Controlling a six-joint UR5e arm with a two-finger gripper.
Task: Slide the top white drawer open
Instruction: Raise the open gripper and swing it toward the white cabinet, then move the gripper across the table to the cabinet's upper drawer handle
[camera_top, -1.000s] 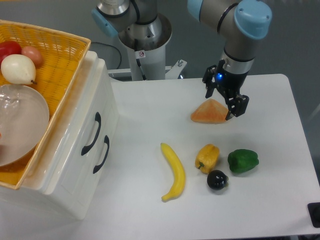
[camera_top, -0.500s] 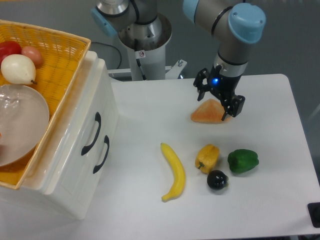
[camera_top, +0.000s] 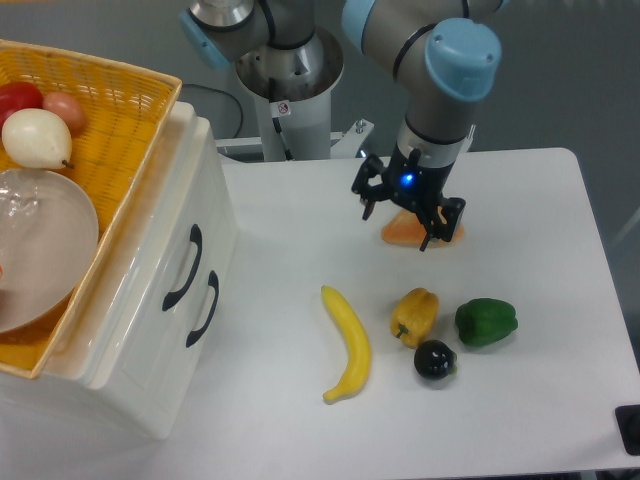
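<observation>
The gripper (camera_top: 407, 212) is hanging spread and empty at upper centre over an orange wedge (camera_top: 400, 229), well apart from the top white drawer (camera_top: 178, 262) (shut, at frame left), since its handle awaits reaching.

The arm reaches in from the far edge of the table (camera_top: 560, 400), its grey links and blue joint caps filling the upper centre of the view. The last blue-capped joint sits above the wrist, which points steeply downward toward the table's far half. A blue indicator light glows on the wrist housing. The gripper (camera_top: 398, 221) hangs below it, fingers spread apart with a clear gap between them, nothing held. One black fingertip (camera_top: 367, 207) lies toward the left, the other toward the right, both high over the surface.
</observation>
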